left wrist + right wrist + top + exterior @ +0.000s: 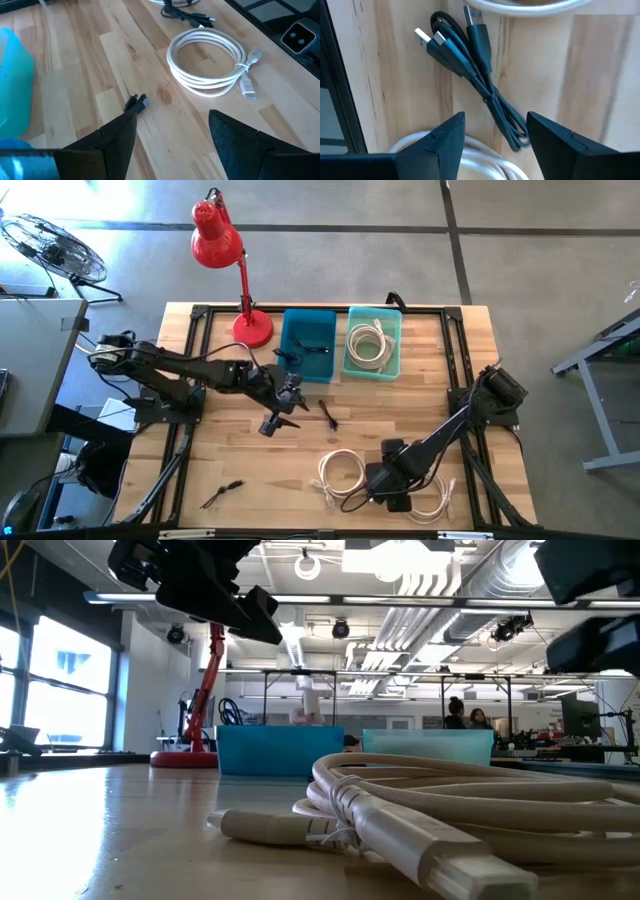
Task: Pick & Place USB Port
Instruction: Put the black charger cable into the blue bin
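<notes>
Black USB cable (470, 75), bundled, apparently silver-tipped

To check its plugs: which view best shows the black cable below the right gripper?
Right wrist view: the black cable fills it, plugs clear. Left wrist view shows it far off; high view barely, low view not.

Black USB cable (480, 80) bundled, lying flat on the wood beneath my right wrist, silver plug bare at one end, loop at the other, just beside a white coiled cable (341, 473). Another white coil (437, 502) lies near it. Small black cable (328, 415) lies mid-table, near the blue bin (307, 352).
</notes>
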